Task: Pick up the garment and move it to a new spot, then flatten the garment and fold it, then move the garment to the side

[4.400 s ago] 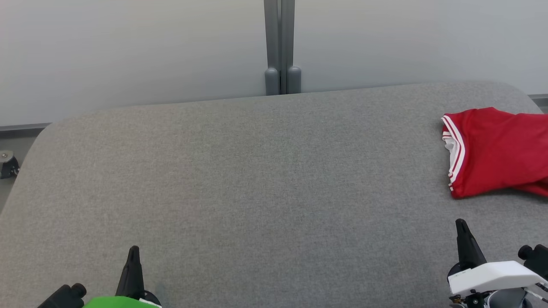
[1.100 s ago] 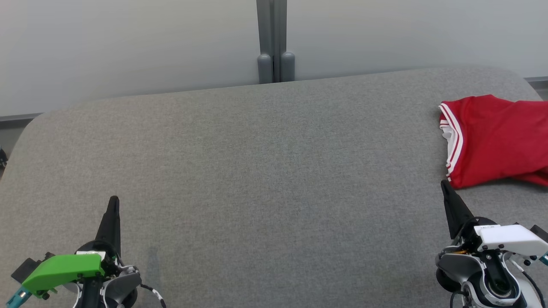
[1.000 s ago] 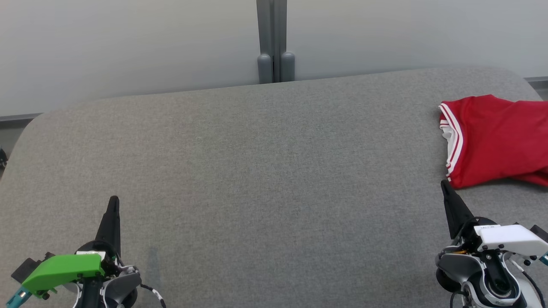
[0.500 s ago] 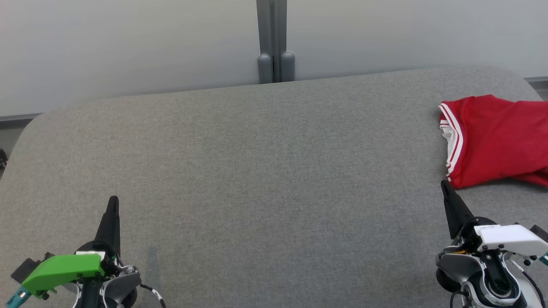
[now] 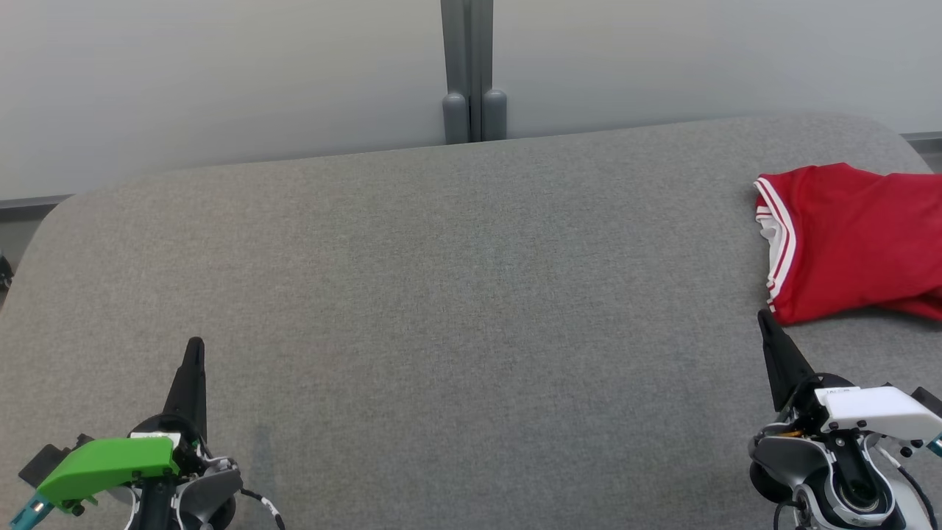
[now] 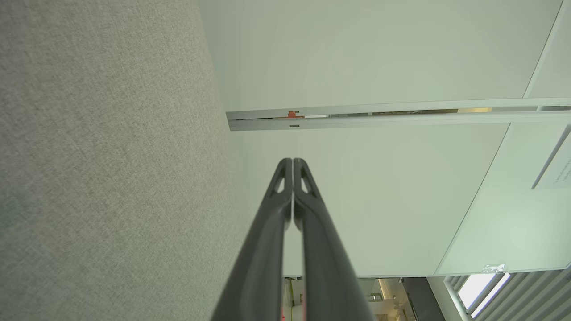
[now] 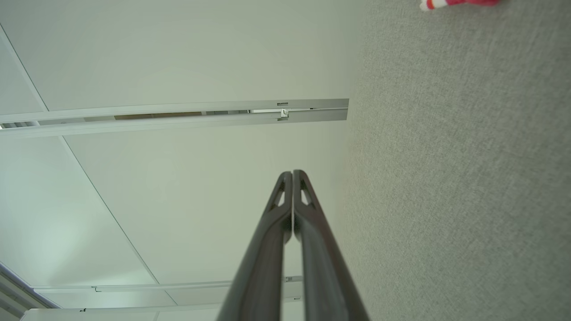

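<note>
Pincers sit nearest, left pincer point(image 5: 193, 346) and right pincer point(image 5: 765, 320), both pressed together, empty, and unmoved over the last second. Farther off, at the right of the grey tabletop point(image 5: 471, 294), the red jersey point(image 5: 846, 243) lies folded, so the task looks finished.

light: bright, even | shadows: faint | focus: sharp (wrist views wide-angle)

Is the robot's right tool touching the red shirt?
Apart. The right wrist view shows bare grey table between the tips of the shut right tool and the red shirt, which lies off to the side at that view's top edge.
</note>
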You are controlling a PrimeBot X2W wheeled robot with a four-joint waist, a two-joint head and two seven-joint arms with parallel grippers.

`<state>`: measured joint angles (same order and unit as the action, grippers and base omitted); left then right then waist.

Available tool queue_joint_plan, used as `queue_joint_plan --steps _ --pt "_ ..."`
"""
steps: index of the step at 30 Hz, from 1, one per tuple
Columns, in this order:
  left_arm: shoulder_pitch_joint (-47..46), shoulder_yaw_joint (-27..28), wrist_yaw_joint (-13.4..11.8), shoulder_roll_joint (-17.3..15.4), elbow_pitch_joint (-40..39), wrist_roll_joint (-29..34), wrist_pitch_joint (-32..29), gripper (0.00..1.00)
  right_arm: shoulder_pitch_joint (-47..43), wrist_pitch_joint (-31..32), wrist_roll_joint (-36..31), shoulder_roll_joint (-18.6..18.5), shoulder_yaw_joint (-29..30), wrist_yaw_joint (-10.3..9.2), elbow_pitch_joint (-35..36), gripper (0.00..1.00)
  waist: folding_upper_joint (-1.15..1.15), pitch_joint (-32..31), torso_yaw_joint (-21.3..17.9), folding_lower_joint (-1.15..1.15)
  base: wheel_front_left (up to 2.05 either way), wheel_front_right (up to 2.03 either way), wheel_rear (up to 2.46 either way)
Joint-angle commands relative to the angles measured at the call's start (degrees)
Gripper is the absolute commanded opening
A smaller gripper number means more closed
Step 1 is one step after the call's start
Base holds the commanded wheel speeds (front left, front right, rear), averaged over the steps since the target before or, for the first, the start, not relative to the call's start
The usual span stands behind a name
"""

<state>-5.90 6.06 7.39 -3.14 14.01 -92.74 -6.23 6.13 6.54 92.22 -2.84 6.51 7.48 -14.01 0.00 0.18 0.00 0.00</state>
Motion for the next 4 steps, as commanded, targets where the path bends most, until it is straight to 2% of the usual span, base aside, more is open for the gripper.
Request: queue_joint_plan --steps 1,4 --pt "-0.7 0.3 0.2 -0.1 0.1 0.0 -0.2 0.0 0.3 0.2 0.4 0.0 0.1 0.02 -0.1 0.0 0.0 0.0 0.0 0.0 0.0 0.0 0.0" --pt "-0.7 0.3 0.2 -0.1 0.1 0.1 -0.2 0.0 0.3 0.2 0.4 0.0 0.1 0.02 -0.1 0.0 0.0 0.0 0.0 0.0 0.0 0.0 0.0"
